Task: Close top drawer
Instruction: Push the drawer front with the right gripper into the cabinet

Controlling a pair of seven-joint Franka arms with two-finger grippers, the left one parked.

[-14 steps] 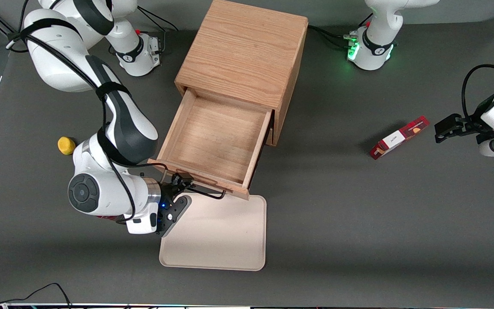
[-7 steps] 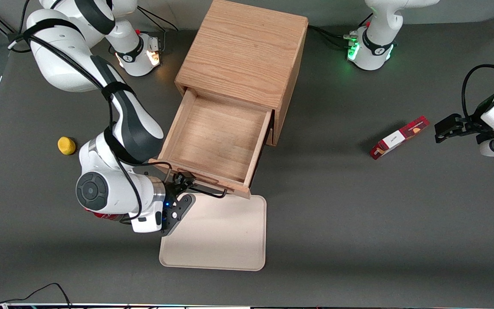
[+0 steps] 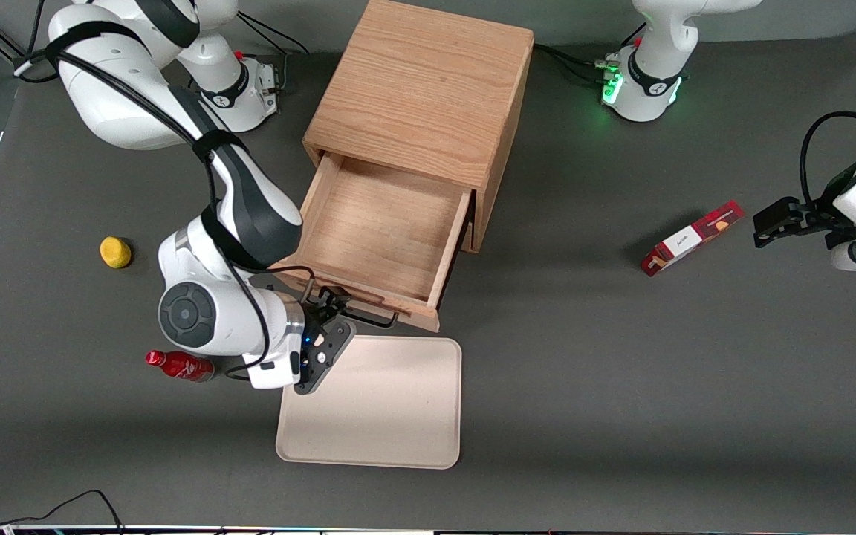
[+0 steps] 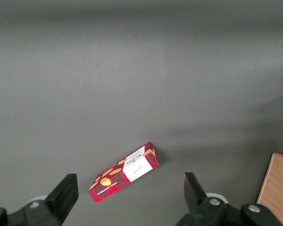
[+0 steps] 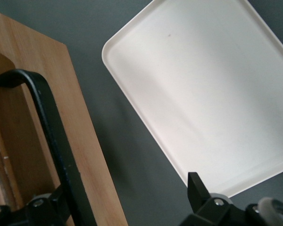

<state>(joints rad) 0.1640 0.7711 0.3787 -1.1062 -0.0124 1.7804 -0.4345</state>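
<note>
Here the top drawer [image 3: 380, 238] of a light oak box cabinet [image 3: 424, 89] stands pulled well out toward the front camera, its bare wooden inside open to view. On the drawer's front, the black wire handle [image 3: 365, 316] runs along under a raised wooden lip. The right arm's gripper [image 3: 331, 305] sits right at that handle, at about seven o'clock from the drawer's middle. In the right wrist view the handle [image 5: 52, 141] passes close between the two fingers, which are spread wide with a clear gap, so nothing is clamped.

Judging by this, the closing push is in hand and far from done, since most of the drawer is out of the cabinet. The next move likely calls for a steady push on the drawer front, straight along its slides toward twelve o'clock, until the front meets the cabinet.

Just in front of the drawer lies a cream tray [image 3: 398, 409]. A red bottle [image 3: 179, 365] lies on the table beside the arm, and a small yellow object [image 3: 115, 252] rests toward the working arm's end.
</note>
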